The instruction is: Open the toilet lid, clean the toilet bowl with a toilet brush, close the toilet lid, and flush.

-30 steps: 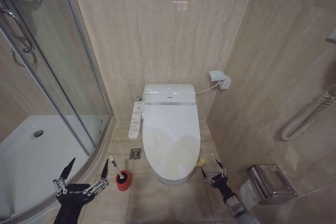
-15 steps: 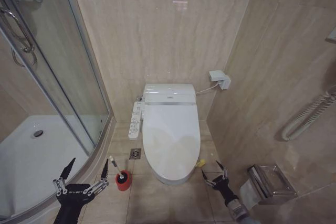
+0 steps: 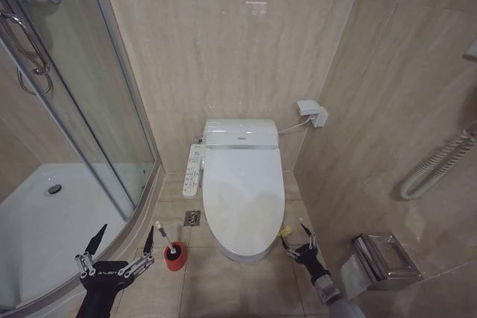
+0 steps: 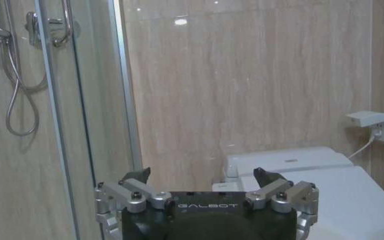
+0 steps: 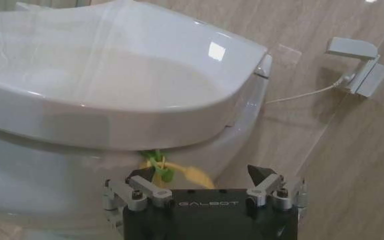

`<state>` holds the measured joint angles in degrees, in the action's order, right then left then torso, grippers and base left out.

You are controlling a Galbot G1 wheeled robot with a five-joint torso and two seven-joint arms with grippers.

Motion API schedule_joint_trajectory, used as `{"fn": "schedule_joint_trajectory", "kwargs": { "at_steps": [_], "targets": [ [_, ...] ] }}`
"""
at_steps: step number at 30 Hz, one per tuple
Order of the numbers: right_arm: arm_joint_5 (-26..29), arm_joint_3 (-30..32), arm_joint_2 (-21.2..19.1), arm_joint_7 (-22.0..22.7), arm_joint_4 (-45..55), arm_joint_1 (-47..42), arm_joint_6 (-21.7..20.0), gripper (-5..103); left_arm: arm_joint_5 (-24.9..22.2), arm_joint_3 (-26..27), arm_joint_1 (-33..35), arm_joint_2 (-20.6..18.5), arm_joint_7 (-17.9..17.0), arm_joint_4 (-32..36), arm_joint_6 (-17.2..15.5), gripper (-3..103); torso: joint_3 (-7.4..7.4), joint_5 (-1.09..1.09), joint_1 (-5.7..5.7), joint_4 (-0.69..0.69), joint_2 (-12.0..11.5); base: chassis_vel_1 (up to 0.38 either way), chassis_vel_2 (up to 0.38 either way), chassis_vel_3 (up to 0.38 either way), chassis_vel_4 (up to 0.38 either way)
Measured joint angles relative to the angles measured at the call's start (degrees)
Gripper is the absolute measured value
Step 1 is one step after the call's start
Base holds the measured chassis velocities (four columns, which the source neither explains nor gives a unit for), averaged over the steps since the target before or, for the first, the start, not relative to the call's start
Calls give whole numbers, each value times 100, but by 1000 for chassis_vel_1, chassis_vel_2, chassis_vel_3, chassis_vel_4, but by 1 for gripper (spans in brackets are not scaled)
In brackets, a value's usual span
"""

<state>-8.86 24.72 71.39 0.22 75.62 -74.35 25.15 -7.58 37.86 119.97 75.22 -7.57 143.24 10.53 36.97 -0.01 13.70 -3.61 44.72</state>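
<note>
The white toilet lid [image 3: 243, 195] lies shut over the toilet bowl, so the bowl's inside is hidden. Only the bowl's outer wall [image 5: 38, 170] shows beneath the lid [image 5: 112, 75]. A yellow-green strap loop [image 5: 158, 164] hangs at the lid's front right edge [image 3: 285, 233]. My right gripper [image 3: 295, 234] is open, low beside that edge, with the strap just ahead of its fingers [image 5: 199, 175]. The toilet brush [image 3: 161, 231] stands in its red holder [image 3: 174, 255] on the floor left of the toilet. My left gripper [image 3: 126, 233] hangs open to the left of the brush [image 4: 201, 176].
A curved glass shower door [image 3: 112, 109] and white shower tray [image 3: 45, 221] fill the left. A control panel [image 3: 192, 171] juts from the toilet's left side, near a floor drain [image 3: 192, 218]. A metal paper holder [image 3: 384, 258] and the tiled wall stand close on the right.
My right gripper has moved left and slightly forward, closing in on the lid's front right edge and its strap. The left arm has stayed still.
</note>
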Motion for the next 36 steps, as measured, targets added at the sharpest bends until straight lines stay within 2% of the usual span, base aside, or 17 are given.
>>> {"fn": "schedule_joint_trajectory", "kwargs": {
  "at_steps": [10,15,21,36],
  "targets": [
    [2,-16,64,16,-352,271,119,91,0,0,0,0,0,0,0,100,0,0,0,0,0,0,0,0,0],
    [6,32,-27,11,-236,204,123,91,0,0,0,0,0,0,0,100,0,2,0,5,0,0,0,0,0],
    [17,187,-154,4,-126,26,160,90,0,0,0,0,0,0,0,100,0,2,0,0,0,0,0,0,0],
    [-4,218,-224,-464,123,-429,494,90,0,0,0,0,0,0,0,100,0,1,0,0,0,0,0,0,0]
  ]
}}
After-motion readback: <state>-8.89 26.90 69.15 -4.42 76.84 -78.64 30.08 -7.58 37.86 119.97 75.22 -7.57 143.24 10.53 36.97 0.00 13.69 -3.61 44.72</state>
